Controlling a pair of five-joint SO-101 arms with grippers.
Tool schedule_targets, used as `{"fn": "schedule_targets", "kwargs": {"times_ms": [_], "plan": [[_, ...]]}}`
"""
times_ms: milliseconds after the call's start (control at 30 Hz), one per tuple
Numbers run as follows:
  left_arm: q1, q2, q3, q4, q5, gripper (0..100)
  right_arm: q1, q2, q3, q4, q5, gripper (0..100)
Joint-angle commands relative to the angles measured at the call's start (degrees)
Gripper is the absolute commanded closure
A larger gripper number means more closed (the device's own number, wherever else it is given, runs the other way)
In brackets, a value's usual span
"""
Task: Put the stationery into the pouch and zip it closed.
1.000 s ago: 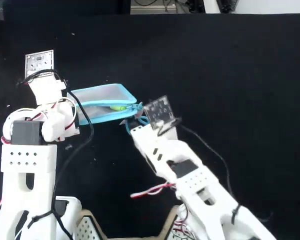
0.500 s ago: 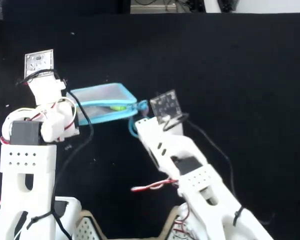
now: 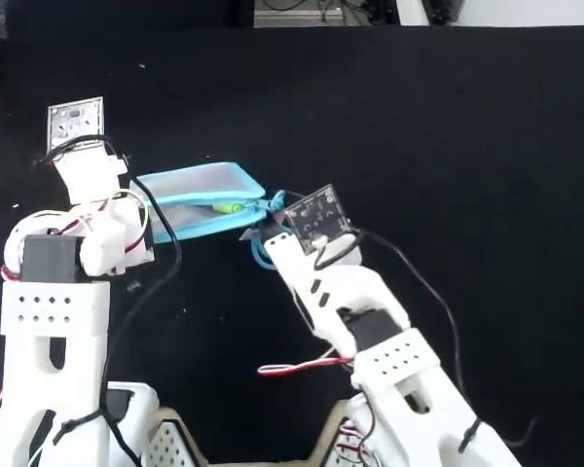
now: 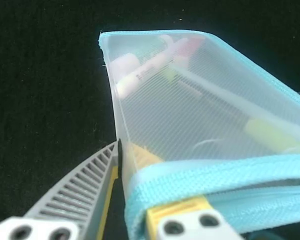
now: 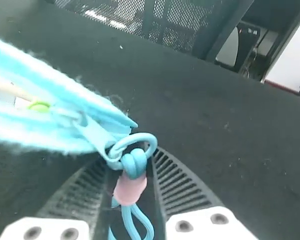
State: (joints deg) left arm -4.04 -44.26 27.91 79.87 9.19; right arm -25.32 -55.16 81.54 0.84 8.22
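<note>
1. The translucent mesh pouch with light-blue fabric edging (image 3: 200, 190) is held above the black cloth table (image 3: 419, 126). Its long axis runs from the left gripper (image 3: 148, 212) at one end to the right gripper (image 3: 263, 238) at the other.
2. The left gripper's fingers are pressed on the pouch's end seam, with the grey ribbed one on the outer side and the yellow-faced one on the zip tape. The rest of the pouch extends straight away from them.
3. The right gripper (image 5: 132, 157) has its ribbed fingers drawn close, pinching the light-blue cord loop (image 5: 132, 162) with its pink bead (image 5: 127, 190). The light-blue zip slider (image 5: 92, 135) sits just beyond the fingertips, at the pouch's near corner.
4. The stationery is inside, and a green-tipped pen (image 3: 229, 207) shows by the zip line. I cannot tell whether the teeth behind the slider have meshed.
5. The mesh is thin and limp and the tape is fuzzy woven fabric. My judgement is that any pull must follow the long axis, against the left gripper's hold.
</note>
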Motion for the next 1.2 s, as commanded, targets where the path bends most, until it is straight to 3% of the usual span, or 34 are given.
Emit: {"fn": "schedule_targets", "kwargs": {"times_ms": [0,167,567,767,967,1167], "plan": [[0.04,-0.26,-0.48,0.09,-0.44,96,2.29,-5.14,0.40,0.18,0.26,98.8],[0.04,-0.26,-0.48,0.09,-0.44,96,1.67,-15.78,2.59,7.21,0.26,98.8],[0.04,-0.26,-0.48,0.00,-0.44,96,-12.57,-41.27,3.21,32.26,0.53,98.8],[0.04,-0.26,-0.48,0.00,-0.44,96,-13.10,-44.62,8.66,29.19,0.35,98.4],[0.04,-0.26,-0.57,0.09,-0.44,96,-13.10,-44.62,9.19,28.48,0.09,81.3],[0.04,-0.26,-0.48,-0.18,-0.44,96,-13.27,-45.05,9.01,28.48,0.09,88.4]]}}
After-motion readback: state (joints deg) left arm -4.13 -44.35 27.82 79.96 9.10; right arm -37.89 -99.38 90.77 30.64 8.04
